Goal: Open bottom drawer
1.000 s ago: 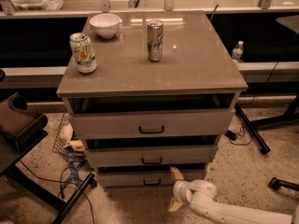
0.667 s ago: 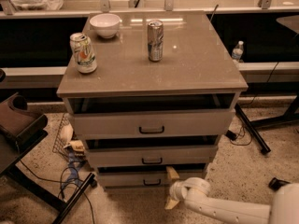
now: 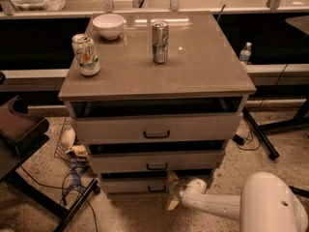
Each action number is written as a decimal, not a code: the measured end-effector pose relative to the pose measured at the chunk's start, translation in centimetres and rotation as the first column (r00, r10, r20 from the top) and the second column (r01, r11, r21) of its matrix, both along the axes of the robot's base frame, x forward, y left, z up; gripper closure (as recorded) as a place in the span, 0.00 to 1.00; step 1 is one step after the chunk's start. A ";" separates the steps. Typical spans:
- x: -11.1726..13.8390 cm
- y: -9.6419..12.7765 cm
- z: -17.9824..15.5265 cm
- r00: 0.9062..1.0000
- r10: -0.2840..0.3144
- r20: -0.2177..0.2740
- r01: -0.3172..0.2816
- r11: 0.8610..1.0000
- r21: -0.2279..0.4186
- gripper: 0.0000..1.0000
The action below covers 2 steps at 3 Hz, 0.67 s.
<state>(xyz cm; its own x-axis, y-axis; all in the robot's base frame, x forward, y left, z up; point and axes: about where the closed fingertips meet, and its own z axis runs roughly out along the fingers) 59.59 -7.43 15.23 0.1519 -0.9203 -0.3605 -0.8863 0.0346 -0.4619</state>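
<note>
The bottom drawer [image 3: 130, 185] is the lowest and narrowest grey front of the cabinet, with a small black bar handle [image 3: 157, 188] at its centre. It stands slightly out, like the two fronts above it. My gripper [image 3: 172, 191] is at floor level just right of that handle, its pale fingers reaching up against the drawer's front. My white arm [image 3: 217, 206] runs in from the lower right.
The cabinet top [image 3: 203, 66] holds a white bowl [image 3: 108, 25], a green-and-white can [image 3: 86, 55] and a silver can [image 3: 160, 41]. A dark chair [image 3: 19, 134] stands left, with cables and clutter [image 3: 72, 153] on the floor. A water bottle [image 3: 245, 52] and a stand leg [image 3: 260, 134] lie right.
My gripper and arm have moved left along the floor, from a little further right to just beside the bottom drawer's handle. More of the arm's base shows now.
</note>
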 end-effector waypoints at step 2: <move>0.0 0.1 -0.1 1.000 0.001 -0.001 -0.001 1.000 0.000 0.41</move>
